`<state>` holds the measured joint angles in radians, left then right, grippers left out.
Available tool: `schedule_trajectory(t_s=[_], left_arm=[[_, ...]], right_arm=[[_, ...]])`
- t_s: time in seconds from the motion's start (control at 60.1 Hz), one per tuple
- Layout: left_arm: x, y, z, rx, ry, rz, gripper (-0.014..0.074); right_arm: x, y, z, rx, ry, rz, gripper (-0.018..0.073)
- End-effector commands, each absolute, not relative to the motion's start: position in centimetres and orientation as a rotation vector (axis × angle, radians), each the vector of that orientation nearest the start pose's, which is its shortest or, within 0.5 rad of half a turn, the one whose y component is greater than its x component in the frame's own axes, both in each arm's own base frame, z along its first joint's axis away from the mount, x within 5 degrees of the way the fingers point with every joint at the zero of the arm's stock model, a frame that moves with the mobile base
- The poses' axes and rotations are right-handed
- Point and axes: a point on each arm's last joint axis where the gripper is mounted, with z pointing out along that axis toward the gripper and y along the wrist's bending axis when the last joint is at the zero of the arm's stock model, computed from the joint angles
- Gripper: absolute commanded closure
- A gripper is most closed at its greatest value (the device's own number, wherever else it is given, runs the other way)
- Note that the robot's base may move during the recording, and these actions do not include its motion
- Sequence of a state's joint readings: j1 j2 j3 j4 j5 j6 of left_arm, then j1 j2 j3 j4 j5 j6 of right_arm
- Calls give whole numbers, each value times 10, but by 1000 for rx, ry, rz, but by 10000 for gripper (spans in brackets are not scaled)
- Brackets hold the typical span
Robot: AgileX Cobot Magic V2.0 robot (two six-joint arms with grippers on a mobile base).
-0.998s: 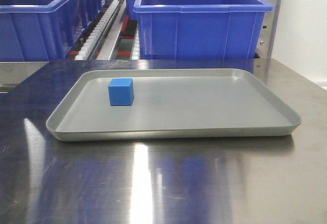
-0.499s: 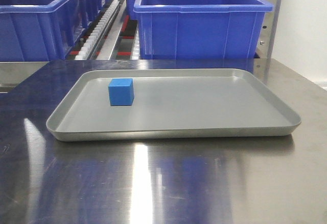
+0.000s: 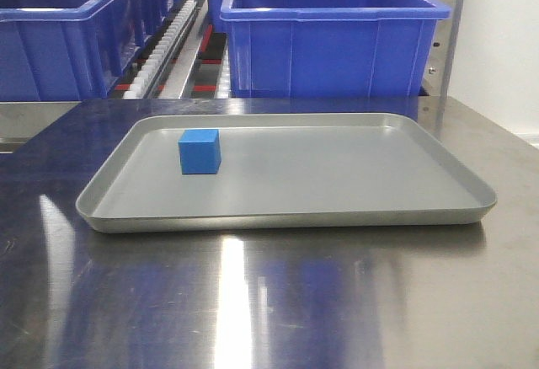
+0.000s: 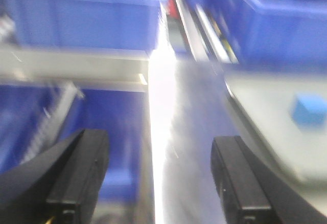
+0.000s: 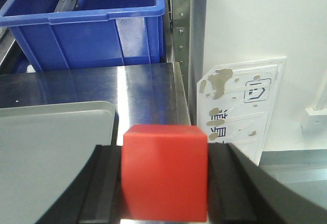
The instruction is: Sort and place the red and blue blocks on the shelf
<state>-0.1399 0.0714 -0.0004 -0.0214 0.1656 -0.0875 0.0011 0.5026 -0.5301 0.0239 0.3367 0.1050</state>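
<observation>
Right wrist-mounted view showed my right gripper (image 5: 164, 185) clenched on the small matte red cube (image 5: 164, 172), with a black finger (image 5: 104, 183) pressed against each side face. Behind the cube I saw a rounded corner of the shallow grey metal tray (image 5: 51, 132), the shiny steel tabletop (image 5: 143, 86), a large blue plastic bin (image 5: 87, 29) and a perforated steel upright (image 5: 179, 24). A white printed placard (image 5: 240, 101) leaned against the wall on the right.

From the front-facing view, the small matte bright blue cube (image 3: 200, 151) sat flat in the left rear part of the tray, clear of the rim. Beyond the table, the metal roller shelf (image 3: 164, 45) ran back between the blue bins, its white rollers flanked by red-and-black strips.

My left wrist-mounted view was blurred. My left gripper (image 4: 158, 178) was released there, jaws wide apart with nothing between them, over the steel surface near its left edge. The blue cube lay on the tray off to the right, well apart from those jaws.
</observation>
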Motion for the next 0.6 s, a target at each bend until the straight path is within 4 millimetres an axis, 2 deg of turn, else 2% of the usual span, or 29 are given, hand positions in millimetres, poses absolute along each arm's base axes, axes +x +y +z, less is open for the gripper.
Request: schedule_trajectory(t_s=[0.0, 0.116, 0.316, 0.449, 0.582], left_arm=[[69, -14, 218, 68, 1713, -235, 511], [84, -22, 249, 124, 1765, -274, 511], [109, -30, 300, 130, 1724, -286, 511], [124, -31, 315, 111, 1711, -272, 511], [139, -32, 313, 93, 1711, -257, 511]], right_arm=[[107, 0, 340, 99, 1671, 86, 501], [107, 0, 340, 99, 1671, 86, 501], [107, 0, 340, 99, 1671, 86, 501], [107, 0, 340, 99, 1671, 86, 501], [107, 0, 340, 99, 1671, 86, 501]])
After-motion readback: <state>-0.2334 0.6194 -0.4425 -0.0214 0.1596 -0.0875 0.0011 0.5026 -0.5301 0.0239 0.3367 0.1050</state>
